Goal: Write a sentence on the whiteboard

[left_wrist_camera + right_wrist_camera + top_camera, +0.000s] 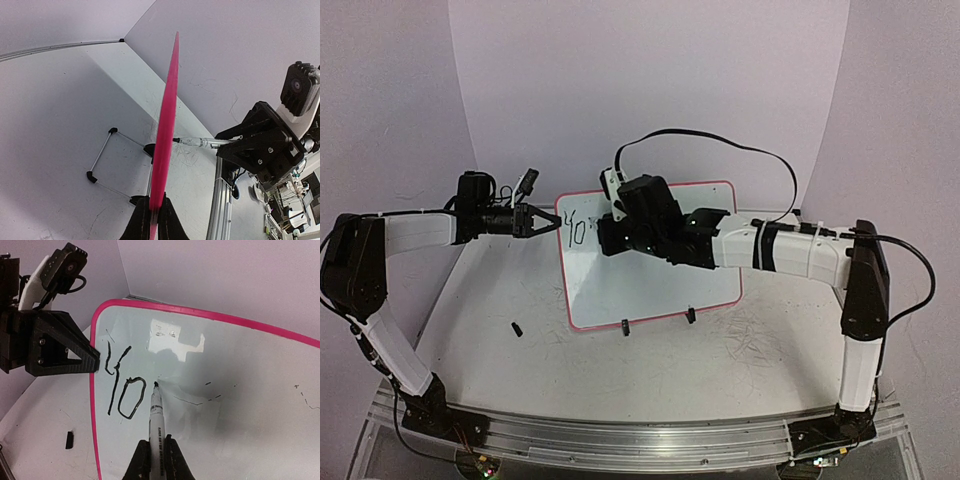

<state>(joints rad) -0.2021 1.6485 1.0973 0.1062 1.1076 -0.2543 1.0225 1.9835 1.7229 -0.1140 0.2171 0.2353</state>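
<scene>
Progress is slim: only "Yo" of the sentence (124, 392) is on the whiteboard (240, 390). Right jaws grip the marker (156, 417), tip touching it; left jaws pinch its rim.

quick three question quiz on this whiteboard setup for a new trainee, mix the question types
1. True or false: the left gripper is clamped on the left edge of the small white board with a red-pink rim.
2. Multiple choice: the tip of the white-barrelled marker held in the right gripper is A) capped, B) on the board just right of the black handwritten text, C) pointing away from the board.
3. Fill in: the text on the board reads ____.
Key: 1 true; 2 B; 3 "Yo".
</scene>
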